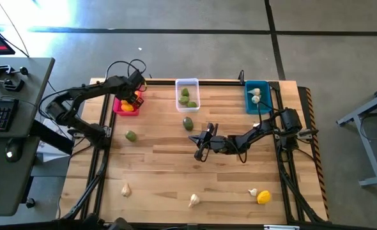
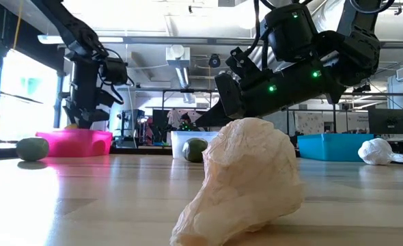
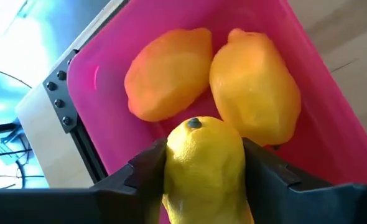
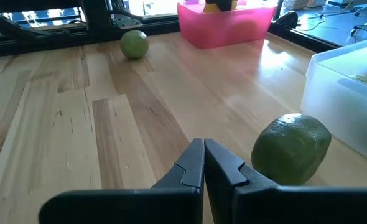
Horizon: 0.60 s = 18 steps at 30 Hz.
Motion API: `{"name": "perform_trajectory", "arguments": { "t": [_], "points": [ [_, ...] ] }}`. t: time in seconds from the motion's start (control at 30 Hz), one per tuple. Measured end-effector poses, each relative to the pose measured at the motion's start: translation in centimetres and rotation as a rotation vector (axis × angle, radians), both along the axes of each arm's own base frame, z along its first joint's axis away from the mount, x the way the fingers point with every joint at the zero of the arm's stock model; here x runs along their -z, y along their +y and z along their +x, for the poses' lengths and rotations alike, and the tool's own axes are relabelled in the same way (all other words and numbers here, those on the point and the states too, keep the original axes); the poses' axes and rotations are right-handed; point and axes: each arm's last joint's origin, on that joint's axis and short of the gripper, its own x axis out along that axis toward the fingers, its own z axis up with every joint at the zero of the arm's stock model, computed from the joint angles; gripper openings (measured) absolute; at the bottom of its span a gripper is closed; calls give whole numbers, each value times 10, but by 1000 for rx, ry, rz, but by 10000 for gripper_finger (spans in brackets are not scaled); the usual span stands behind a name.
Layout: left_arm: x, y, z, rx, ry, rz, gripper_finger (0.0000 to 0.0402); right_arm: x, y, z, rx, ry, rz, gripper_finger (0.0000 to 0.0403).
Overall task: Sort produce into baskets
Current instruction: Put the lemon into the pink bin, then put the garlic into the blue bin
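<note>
My left gripper (image 1: 133,99) hangs over the pink-red basket (image 1: 117,107) at the table's far left, opening around a yellow lemon (image 3: 203,165). Below it, two orange-yellow fruits (image 3: 168,74) (image 3: 255,87) lie on the basket's floor (image 3: 320,130). My right gripper (image 4: 203,155) is shut and holds nothing, low over the table's middle (image 1: 200,145). A dull green fruit (image 4: 291,149) rests on the wood just beside it. The clear basket (image 1: 187,83) holds green pieces, and the teal basket (image 1: 257,107) holds garlic bulbs. My left gripper has the lemon's two long sides (image 3: 171,168) between its fingers (image 3: 267,171). The fingers slant down from above and lie along the fruit. Its tip (image 3: 195,123) points down into the basket. Whether it touches the fruits beneath, I cannot tell.
Loose on the wood lie a second green fruit (image 1: 131,135) at the left, garlic bulbs (image 1: 126,190) (image 1: 193,200) (image 1: 253,191) near the front edge, and a yellow fruit (image 1: 263,198) at front right. One bulb (image 2: 246,178) fills the low view's foreground.
</note>
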Motion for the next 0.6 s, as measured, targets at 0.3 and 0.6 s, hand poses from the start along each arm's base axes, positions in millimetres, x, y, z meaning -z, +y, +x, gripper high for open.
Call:
{"name": "perform_trajectory", "arguments": {
  "t": [0.3, 0.6],
  "points": [
    [-6, -8, 1, 48, 29, -5, 224, 1, 0, 0, 6, 2, 15, 0],
    [-31, -24, 1, 75, -80, 76, 225, 1, 0, 0, 5, 2, 15, 0]
  ]
}}
